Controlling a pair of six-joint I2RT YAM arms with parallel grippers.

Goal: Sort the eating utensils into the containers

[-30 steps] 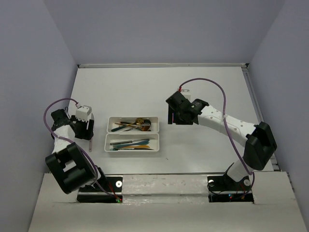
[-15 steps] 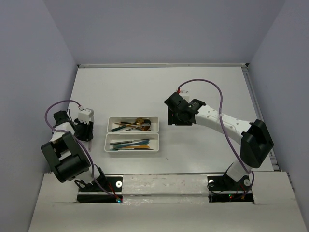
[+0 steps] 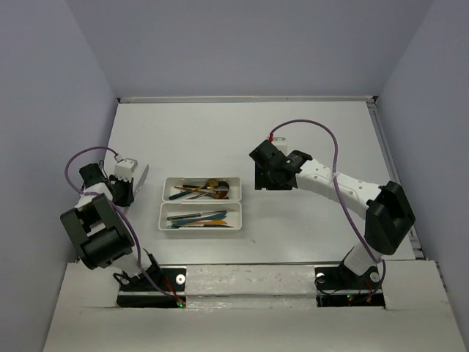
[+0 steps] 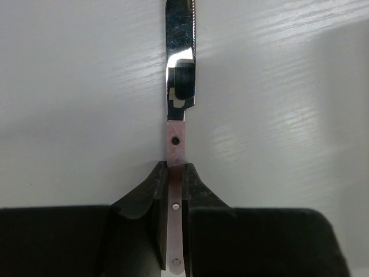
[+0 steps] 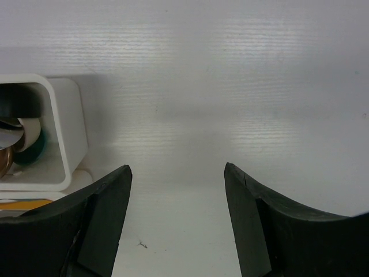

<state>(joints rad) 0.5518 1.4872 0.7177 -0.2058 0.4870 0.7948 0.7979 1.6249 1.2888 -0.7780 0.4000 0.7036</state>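
1 knife [image 4: 180,104] outside trays [image 3: 201,178]: we saw left gripper [image 4: 174,168] close from wide onto it; right gripper [image 5: 177,173] wide; sorting nearly done.

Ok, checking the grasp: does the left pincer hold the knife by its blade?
No, the left pincer clamps the knife by its pink handle, blade free.

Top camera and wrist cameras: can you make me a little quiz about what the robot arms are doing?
1. True or false: the right jaws are shut on a spoon.
2. What do the left jaws grip? A) an orange spoon B) the pink-handled knife C) a cup
3. Fill in: the far tray and the near tray both hold ____.

Key: 1 false, they stand open over bare table; 2 B; 3 utensils.
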